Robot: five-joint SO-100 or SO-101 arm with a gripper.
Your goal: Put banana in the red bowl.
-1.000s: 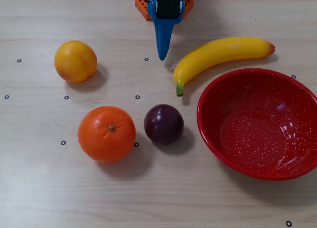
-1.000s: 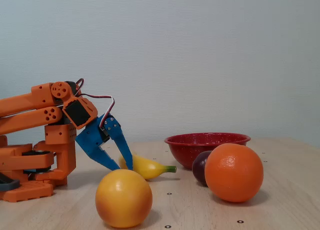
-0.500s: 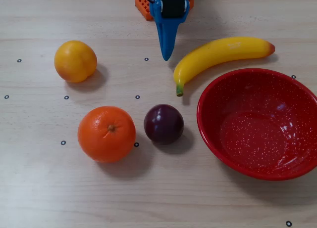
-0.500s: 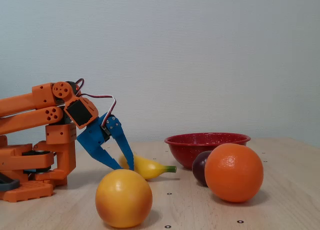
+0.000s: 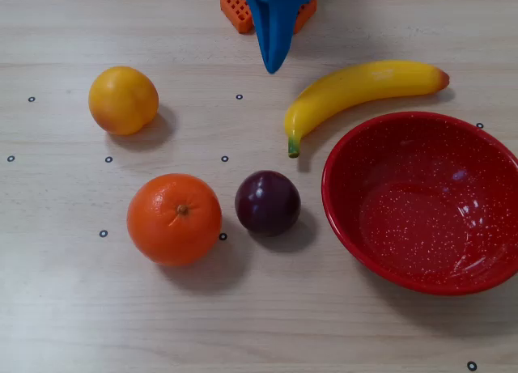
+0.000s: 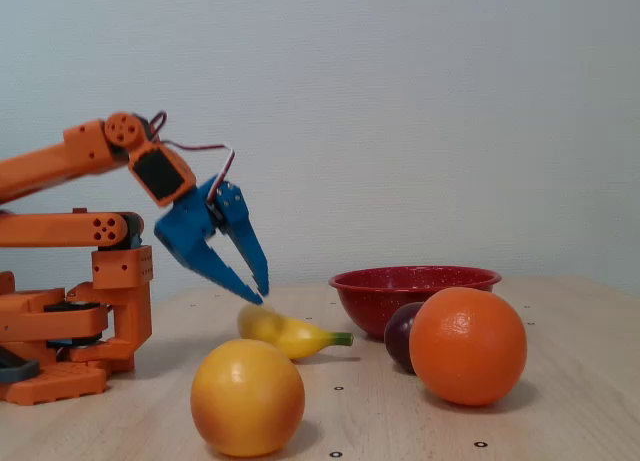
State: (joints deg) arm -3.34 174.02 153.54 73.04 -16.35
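Banana (image 5: 356,86) lies on the table just beside the red bowl (image 5: 348,219), stem toward the plum (image 5: 268,202). Gripper (image 6: 255,293) hovers above it, fingers closed, empty. Glossy and likely slippery; best grasped across its thick middle.

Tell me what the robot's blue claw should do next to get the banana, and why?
Probably open the gripper and lower it down over the banana. In the fixed view it hangs above the table, empty, with its fingers closed, and the banana lies untouched on the table beside the red bowl, which has nothing in it.
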